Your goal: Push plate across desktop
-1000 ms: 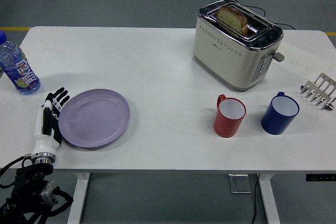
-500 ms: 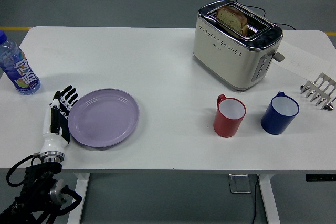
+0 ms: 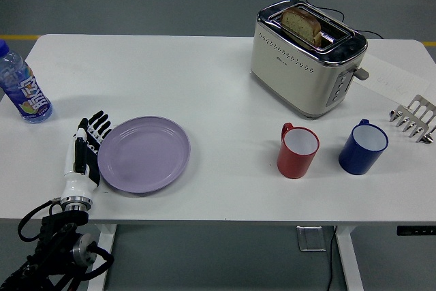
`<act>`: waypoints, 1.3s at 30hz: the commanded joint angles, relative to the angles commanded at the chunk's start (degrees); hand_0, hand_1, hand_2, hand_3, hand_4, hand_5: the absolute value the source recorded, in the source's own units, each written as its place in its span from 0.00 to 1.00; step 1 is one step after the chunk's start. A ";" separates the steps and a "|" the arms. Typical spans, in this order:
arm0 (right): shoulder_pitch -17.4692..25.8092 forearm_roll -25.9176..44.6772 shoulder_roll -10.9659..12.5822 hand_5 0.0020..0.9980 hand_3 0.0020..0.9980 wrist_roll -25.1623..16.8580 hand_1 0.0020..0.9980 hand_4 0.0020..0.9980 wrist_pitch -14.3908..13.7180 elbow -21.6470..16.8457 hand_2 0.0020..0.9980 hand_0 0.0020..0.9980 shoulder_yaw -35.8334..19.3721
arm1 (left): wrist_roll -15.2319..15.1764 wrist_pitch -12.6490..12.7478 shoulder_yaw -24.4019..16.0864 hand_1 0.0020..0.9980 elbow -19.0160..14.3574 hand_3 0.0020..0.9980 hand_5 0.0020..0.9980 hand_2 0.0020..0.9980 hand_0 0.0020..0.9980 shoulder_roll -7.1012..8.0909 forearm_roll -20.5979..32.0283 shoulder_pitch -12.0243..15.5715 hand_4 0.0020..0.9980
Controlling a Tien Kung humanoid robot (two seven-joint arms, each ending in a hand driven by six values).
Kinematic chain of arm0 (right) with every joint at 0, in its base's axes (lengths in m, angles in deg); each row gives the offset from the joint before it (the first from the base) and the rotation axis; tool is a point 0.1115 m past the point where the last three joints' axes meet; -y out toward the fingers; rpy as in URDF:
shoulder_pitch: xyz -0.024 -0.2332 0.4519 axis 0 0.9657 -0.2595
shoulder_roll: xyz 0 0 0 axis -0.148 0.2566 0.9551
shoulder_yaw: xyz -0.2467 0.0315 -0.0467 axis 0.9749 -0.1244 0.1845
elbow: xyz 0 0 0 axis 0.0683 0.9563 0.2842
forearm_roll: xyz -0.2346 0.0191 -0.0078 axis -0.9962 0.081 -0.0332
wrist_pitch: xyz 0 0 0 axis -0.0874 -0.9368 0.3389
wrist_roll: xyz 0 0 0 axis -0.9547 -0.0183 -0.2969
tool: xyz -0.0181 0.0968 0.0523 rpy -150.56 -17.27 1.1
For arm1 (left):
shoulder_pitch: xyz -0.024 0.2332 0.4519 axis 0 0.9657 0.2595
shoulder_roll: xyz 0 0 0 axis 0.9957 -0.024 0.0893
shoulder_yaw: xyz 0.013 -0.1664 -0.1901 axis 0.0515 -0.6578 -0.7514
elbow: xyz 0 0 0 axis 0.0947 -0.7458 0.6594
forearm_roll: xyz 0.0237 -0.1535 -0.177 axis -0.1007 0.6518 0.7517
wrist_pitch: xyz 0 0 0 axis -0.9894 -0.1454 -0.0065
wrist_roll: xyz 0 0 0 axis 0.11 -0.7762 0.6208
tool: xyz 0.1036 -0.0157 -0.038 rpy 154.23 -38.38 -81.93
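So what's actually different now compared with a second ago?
The round lilac plate has slid to the right across the white table, toward the red mug. The robot's left hand moved right with it, its flat open fingers against the plate's left rim. Nothing was grasped or released. The water bottle, cream toaster, blue mug and metal rack stayed put.

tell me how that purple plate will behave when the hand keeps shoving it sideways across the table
The purple plate looks rigid and shallow, lying flat, so it should slide rather than tip. The white table seems smooth, so it probably glides easily. The left hand presses only its left rim, so it may rotate slightly.
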 joint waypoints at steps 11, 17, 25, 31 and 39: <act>-0.02 0.79 0.00 0.52 0.61 -0.28 0.53 0.37 0.13 0.00 0.64 0.59 0.75 | 0.39 -0.02 0.53 0.82 -1.09 0.75 1.00 0.81 0.80 -0.76 -0.46 -0.26 0.47; -0.08 0.69 0.00 0.52 0.61 -0.31 0.53 0.37 0.15 0.01 0.64 0.59 0.75 | 0.57 0.05 0.86 0.82 -1.13 0.75 1.00 0.81 0.80 -0.76 -0.74 -0.38 0.47; -0.08 0.39 0.00 0.52 0.61 -0.27 0.53 0.37 0.20 0.01 0.63 0.60 0.64 | 0.64 0.01 1.53 0.82 -1.27 0.75 1.00 0.81 0.80 -0.76 -0.75 -0.46 0.47; -0.09 0.23 0.00 0.52 0.61 -0.27 0.53 0.37 0.23 0.01 0.63 0.60 0.55 | 0.57 0.01 2.07 0.82 -1.43 0.75 1.00 0.81 0.81 -0.76 -0.72 -0.48 0.47; -0.16 -0.01 0.00 0.52 0.61 -0.29 0.53 0.37 0.30 0.02 0.63 0.59 0.49 | 0.95 -0.16 3.39 0.82 -1.61 0.75 1.00 0.81 0.81 -0.76 -0.73 -0.77 0.47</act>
